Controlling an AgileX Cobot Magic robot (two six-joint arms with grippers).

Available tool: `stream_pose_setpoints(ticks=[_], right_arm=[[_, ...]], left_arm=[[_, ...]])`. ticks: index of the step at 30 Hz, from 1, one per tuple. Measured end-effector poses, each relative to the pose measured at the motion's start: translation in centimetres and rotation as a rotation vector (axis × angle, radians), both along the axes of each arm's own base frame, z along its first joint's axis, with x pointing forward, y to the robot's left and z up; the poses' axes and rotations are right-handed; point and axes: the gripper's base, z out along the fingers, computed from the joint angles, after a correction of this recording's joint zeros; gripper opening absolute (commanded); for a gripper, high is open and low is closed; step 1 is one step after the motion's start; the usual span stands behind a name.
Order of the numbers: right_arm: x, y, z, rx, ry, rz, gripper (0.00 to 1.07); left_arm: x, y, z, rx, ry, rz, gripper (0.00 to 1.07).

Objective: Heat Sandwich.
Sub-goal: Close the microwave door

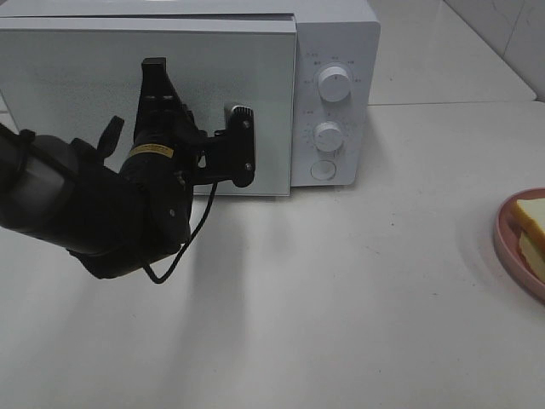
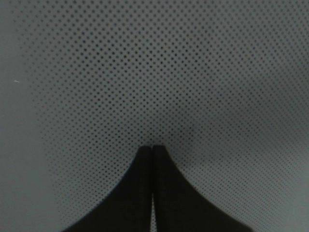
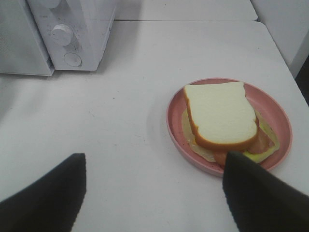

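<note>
Left gripper (image 2: pixel 153 147): fingers pressed together, tips at the microwave door (image 1: pixel 85 77). Right gripper (image 3: pixel 153 193): fingers spread, holding nothing. The sandwich (image 3: pixel 221 116) lies on the pink plate (image 3: pixel 176 113), just ahead of the right finger.

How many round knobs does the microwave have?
2 knobs on the microwave front panel, right of the door: upper knob and lower knob beneath it. The flat round button below them is not a knob.

1 white boxy microwave (image 1: pixel 336 34) w/ 2 round white knobs (image 1: pixel 333 84) + 1 round button (image 1: pixel 323 170), 1 round pink plate (image 3: pixel 277 116), 1 pale-bread sandwich w/ orange-red filling (image 3: pixel 219 113), 2 black robot grippers (image 2: pixel 152 150)
</note>
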Motion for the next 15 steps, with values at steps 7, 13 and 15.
stream_pose_setpoints(ticks=[7, 13, 15], right_arm=[[0.0, 0.0, 0.0, 0.0, 0.0, 0.0, 0.75], [0.0, 0.0, 0.0, 0.0, 0.0, 0.0, 0.75], [0.0, 0.0, 0.0, 0.0, 0.0, 0.0, 0.75]], left_arm=[[0.23, -0.25, 0.19, -0.01, -0.005, 0.0, 0.0], [0.32, -0.17, 0.18, -0.009, -0.004, 0.0, 0.0], [0.65, 0.16, 0.19, -0.005, -0.005, 0.0, 0.0]])
